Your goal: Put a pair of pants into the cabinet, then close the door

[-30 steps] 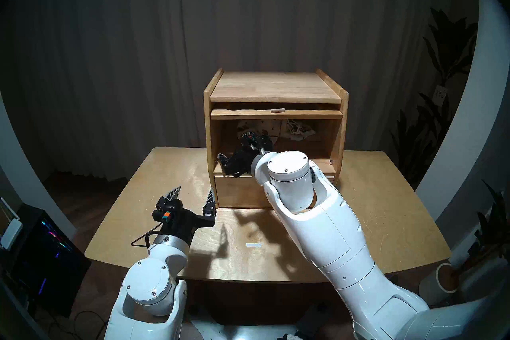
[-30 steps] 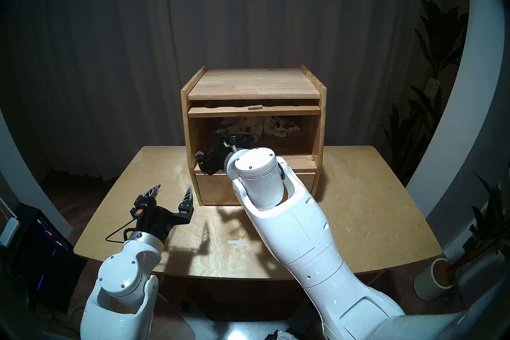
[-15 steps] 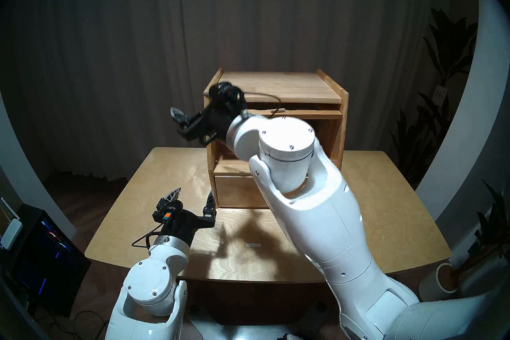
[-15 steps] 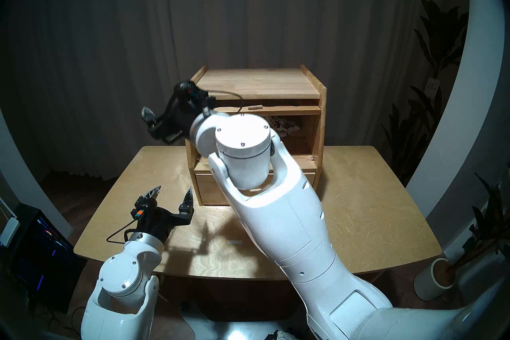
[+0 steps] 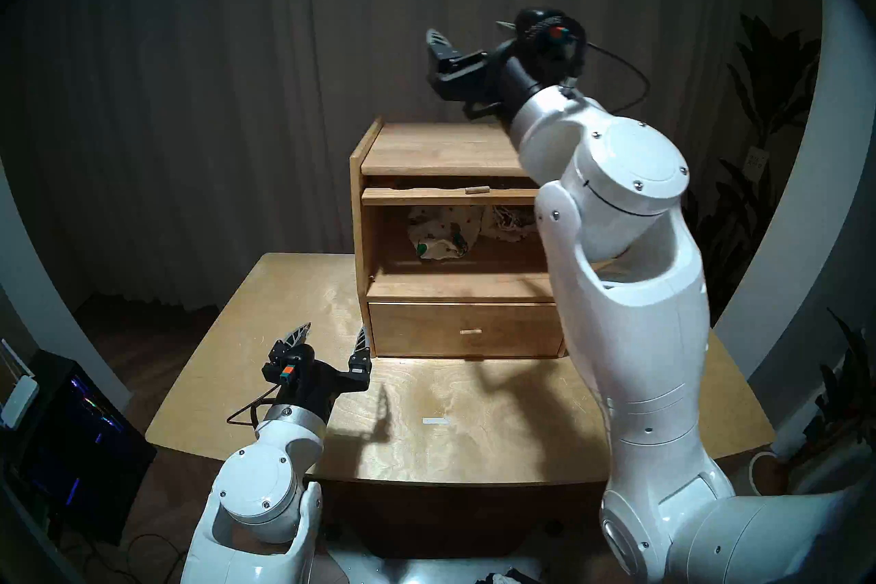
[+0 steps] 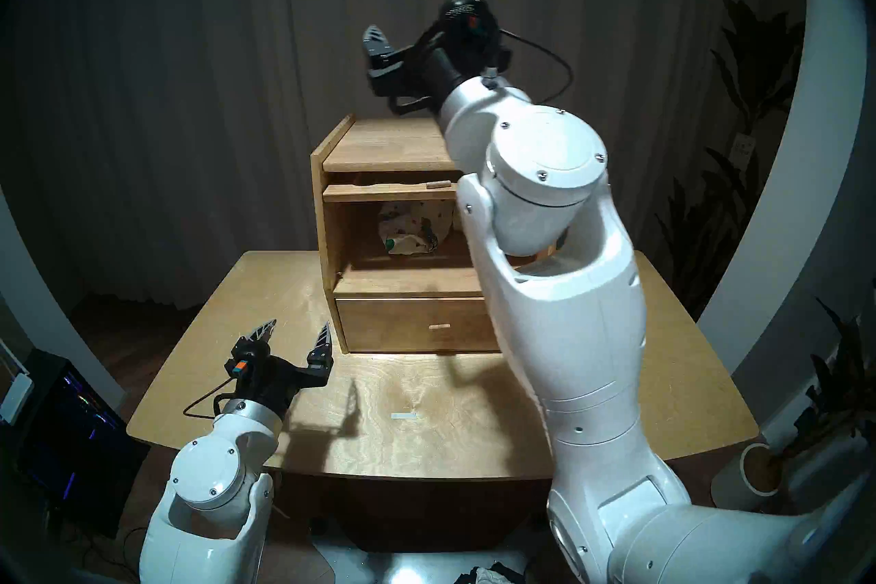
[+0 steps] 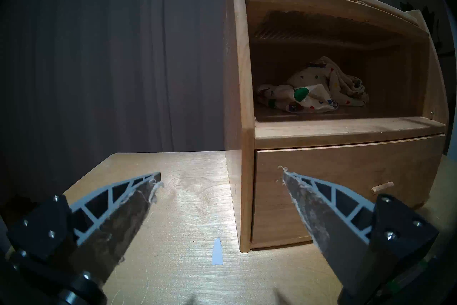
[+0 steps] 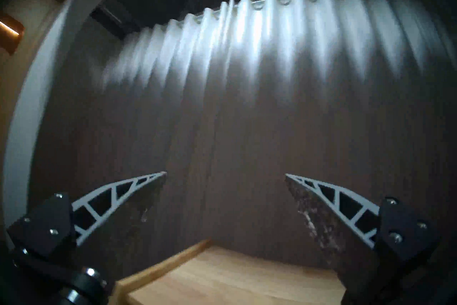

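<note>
Both end effectors gape empty; with the pants (image 7: 314, 89) inside the cabinet (image 5: 365, 237), the right end effector (image 8: 225, 174) should hook the door (image 5: 450, 195) peg and draw it down gently.

— Where am I working?
— A home-like room, I'd say: pleated curtains (image 5: 237, 95) behind my wooden table (image 5: 474, 441), potted plants (image 5: 768, 104) on my right, a glowing computer tower (image 5: 80, 436) on the floor.
</note>
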